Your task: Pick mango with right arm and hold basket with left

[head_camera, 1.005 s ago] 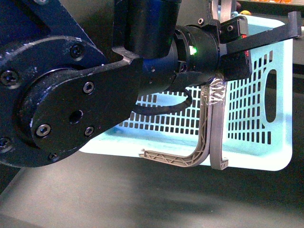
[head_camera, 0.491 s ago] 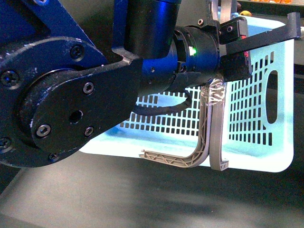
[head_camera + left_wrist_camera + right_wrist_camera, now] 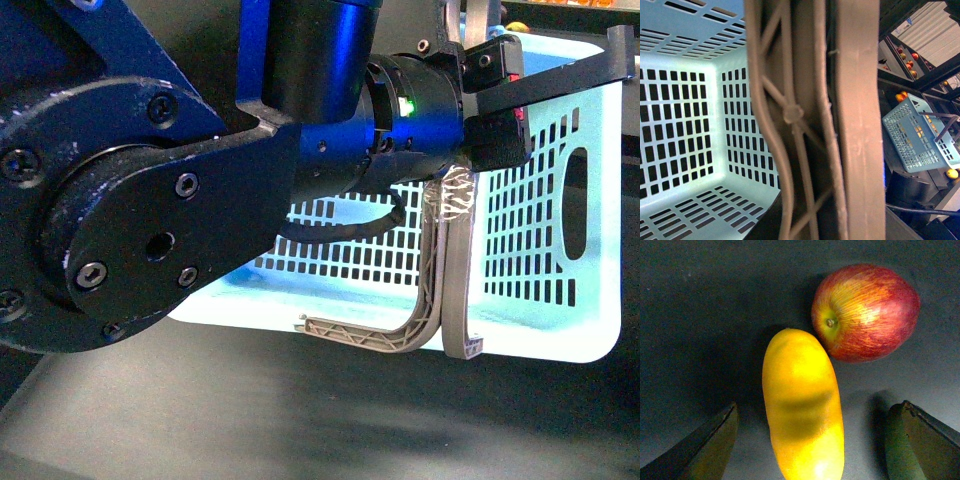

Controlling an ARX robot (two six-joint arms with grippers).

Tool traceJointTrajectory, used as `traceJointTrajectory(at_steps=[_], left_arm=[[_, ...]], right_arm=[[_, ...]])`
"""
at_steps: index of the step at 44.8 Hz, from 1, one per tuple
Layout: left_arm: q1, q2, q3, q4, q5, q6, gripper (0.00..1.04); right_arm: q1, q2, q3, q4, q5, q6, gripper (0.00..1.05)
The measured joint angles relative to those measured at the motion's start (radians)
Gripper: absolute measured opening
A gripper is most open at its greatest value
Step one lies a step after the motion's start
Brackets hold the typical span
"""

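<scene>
- Jaws of the right gripper (image 3: 812, 415) stand wide apart, one finger on each side of the mango (image 3: 802, 405), and they do not touch it.
- At the left gripper (image 3: 500, 100) the two grey-brown handles (image 3: 450, 270) come up, bound with clear tape (image 3: 455, 195); its jaws are closed on them.
- One mango lies on the dark table (image 3: 700, 315), one end just beside one red apple (image 3: 865, 312).
- Bare table shows between the mango and each finger.
- One teal basket (image 3: 590, 300) is right of the left arm; a second basket (image 3: 915, 135) is far behind.
</scene>
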Motion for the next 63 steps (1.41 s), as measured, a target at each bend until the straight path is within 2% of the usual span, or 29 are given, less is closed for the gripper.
traceJointTrajectory(at_steps=[42, 44, 49, 54, 63], left_arm=[[0.0, 0.0, 0.0, 0.0, 0.0, 0.0, 0.15], [0.0, 0.0, 0.0, 0.0, 0.0, 0.0, 0.15], [0.0, 0.0, 0.0, 0.0, -0.001, 0.0, 0.15], [0.0, 0.0, 0.0, 0.0, 0.0, 0.0, 0.15], [0.0, 0.0, 0.0, 0.0, -0.001, 0.0, 0.15]], right_arm=[[-0.023, 0.189, 0.209, -0.107, 0.049, 0.032, 0.97], [-0.023, 0.192, 0.213, -0.107, 0.049, 0.033, 0.93], [-0.023, 0.193, 0.213, -0.103, 0.046, 0.034, 0.73], [-0.023, 0.187, 0.201, -0.098, 0.037, 0.04, 0.62], [-0.025, 0.116, 0.136, -0.097, -0.015, 0.062, 0.55]])
